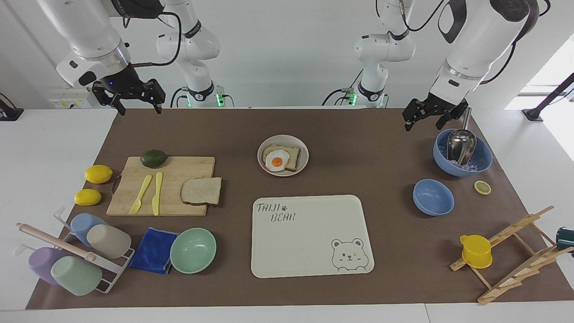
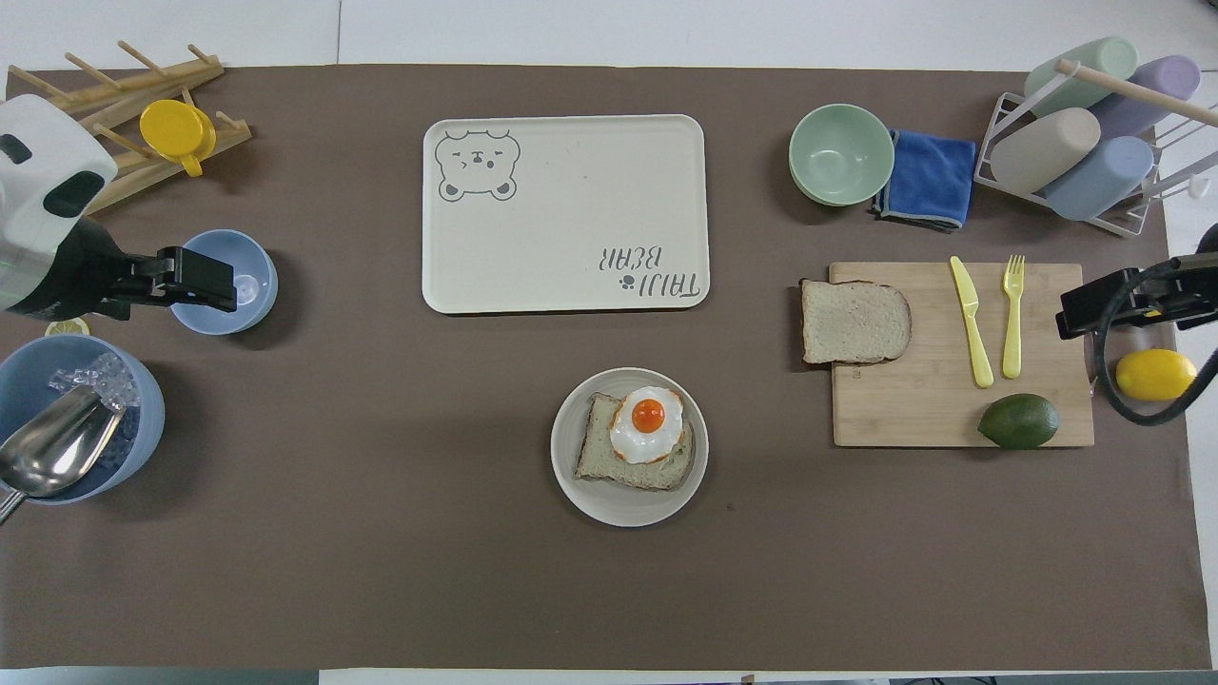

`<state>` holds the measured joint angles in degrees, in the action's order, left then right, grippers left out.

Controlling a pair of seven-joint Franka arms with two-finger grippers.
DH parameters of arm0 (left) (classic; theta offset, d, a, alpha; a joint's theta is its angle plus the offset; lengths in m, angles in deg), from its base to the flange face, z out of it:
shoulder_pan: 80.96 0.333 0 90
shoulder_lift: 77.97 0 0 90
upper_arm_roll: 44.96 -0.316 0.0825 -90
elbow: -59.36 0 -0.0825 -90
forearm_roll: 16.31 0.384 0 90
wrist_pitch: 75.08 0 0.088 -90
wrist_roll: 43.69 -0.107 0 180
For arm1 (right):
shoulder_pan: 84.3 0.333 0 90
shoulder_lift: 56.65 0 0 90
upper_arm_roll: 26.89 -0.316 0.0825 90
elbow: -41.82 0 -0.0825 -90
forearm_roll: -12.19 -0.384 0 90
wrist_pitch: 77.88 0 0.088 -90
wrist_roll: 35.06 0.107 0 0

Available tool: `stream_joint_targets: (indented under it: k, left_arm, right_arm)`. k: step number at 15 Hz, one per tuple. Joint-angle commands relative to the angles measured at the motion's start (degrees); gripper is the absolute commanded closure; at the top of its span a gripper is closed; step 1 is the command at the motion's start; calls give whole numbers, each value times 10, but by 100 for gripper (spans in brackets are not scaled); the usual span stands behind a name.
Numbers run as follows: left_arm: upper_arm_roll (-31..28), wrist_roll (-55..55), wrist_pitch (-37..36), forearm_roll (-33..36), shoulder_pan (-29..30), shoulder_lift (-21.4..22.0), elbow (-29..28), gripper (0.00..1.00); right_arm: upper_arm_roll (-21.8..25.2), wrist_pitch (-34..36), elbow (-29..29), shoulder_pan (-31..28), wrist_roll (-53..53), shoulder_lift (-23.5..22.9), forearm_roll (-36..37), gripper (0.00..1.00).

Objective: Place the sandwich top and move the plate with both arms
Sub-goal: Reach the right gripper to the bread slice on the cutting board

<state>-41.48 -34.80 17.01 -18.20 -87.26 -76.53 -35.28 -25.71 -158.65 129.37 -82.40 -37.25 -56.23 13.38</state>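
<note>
The sandwich top [image 1: 202, 190] [image 2: 854, 322], a plain bread slice, lies on the end of the wooden cutting board [image 1: 175, 168] [image 2: 913, 409] toward the table's middle. The beige plate [image 1: 282, 139] [image 2: 630, 509] sits mid-table, nearer to the robots than the tray, and bears a bread slice with a fried egg [image 1: 277, 160] [image 2: 648, 423]. My right gripper [image 1: 139, 105] [image 2: 1094, 309] hangs open and empty in the air over the right arm's end of the board. Also empty and open, my left gripper [image 1: 426, 121] [image 2: 205, 283] hovers near the small blue bowl.
A bear-printed tray [image 1: 309, 251] [image 2: 571, 162] lies farther out than the plate. A mint bowl [image 1: 193, 250], blue cloth [image 1: 154, 249] and cup rack [image 1: 76, 255] stand beside it. Avocado [image 1: 154, 158], fork, knife and two lemons [image 1: 98, 174] are at the board. A small blue bowl [image 1: 433, 196] and a yellow cup [image 1: 476, 251] are at the left arm's end.
</note>
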Motion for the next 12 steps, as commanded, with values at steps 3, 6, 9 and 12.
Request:
stream_joint_targets:
  k: [3, 6, 9, 12]
  left_arm:
    - [0, -5, -5, -5, 5, 5, 1, 0]
    - [0, -5, -5, -5, 5, 6, 2, 0]
    - [0, -4, -4, -5, 5, 5, 1, 0]
    - [0, -5, -5, -5, 5, 6, 1, 0]
  right_arm:
    - [-3, -7, 3, -3, 10, 1, -7, 0]
    - [-7, 4, 3, 1, 8, 5, -15, 0]
    - [-10, 6, 3, 2, 21, 12, -58, 0]
    - [-38, -7, 45, 2, 30, 34, -49, 0]
